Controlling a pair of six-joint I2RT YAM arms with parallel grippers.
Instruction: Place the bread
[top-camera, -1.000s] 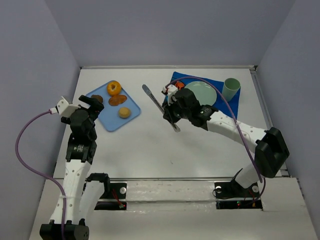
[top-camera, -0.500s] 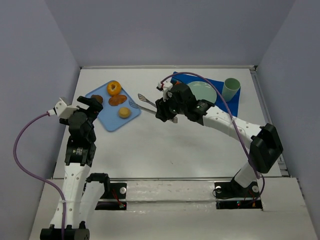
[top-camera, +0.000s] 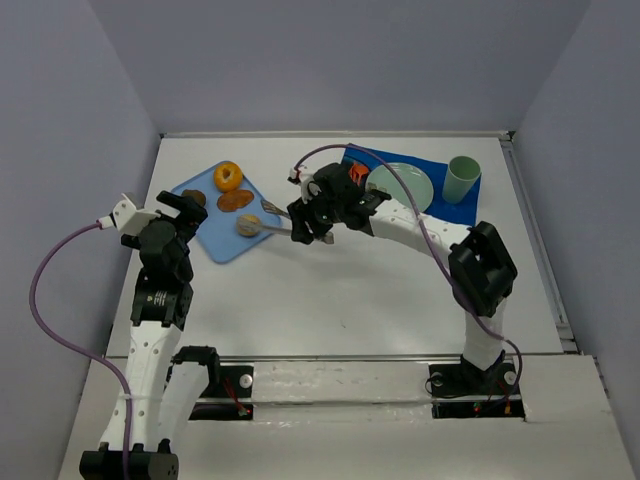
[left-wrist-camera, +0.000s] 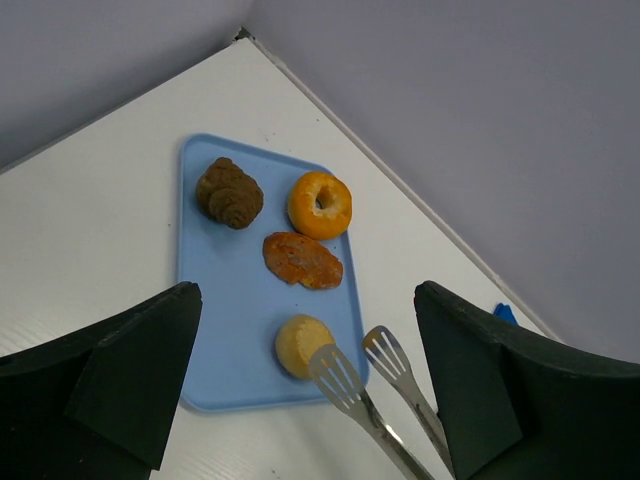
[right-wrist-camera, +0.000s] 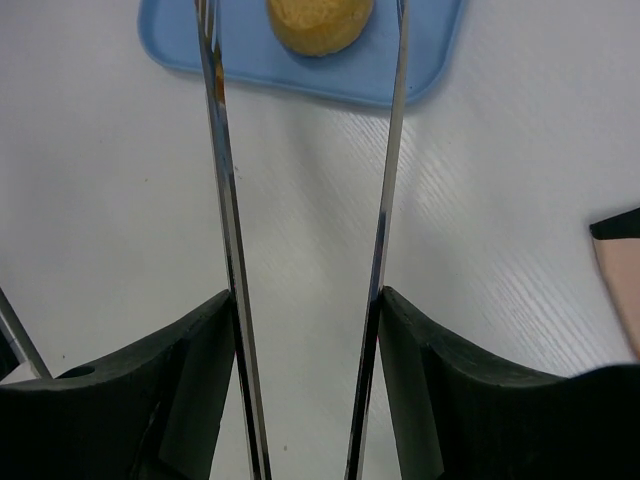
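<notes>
the bread roll (top-camera: 247, 226) is small, round and golden. it sits on the blue tray (top-camera: 214, 246), close to the tray's near right corner, straight out in front of the right fingers (top-camera: 306, 226).

those fingers are partly apart and they grip a pair of metal tongs (top-camera: 275, 218), one thin arm pressed against the inside of each finger. the tongs stick out past the fingertips toward the tray, and their two arms are spread. looking down along them, the roll shows in the gap between the arms. from the other side, one flat tip is right at the edge of the roll and the other tip is off to the side of it. i cannot tell if a tip touches the roll.

farther out from the right fingers, past the roll, three more treats lie on the same tray: a flat reddish-brown pastry (top-camera: 236, 200), an orange ring doughnut (top-camera: 228, 177) and a dark brown lumpy bun (top-camera: 195, 198).

the left fingers (top-camera: 184, 206) hang over the other side of the tray, wide apart, with nothing in them.

behind the right fingers, back along that arm, a green plate (top-camera: 408, 186) and a green cup (top-camera: 462, 178) stand on a dark blue mat (top-camera: 457, 207) on the white desk (top-camera: 330, 290).
</notes>
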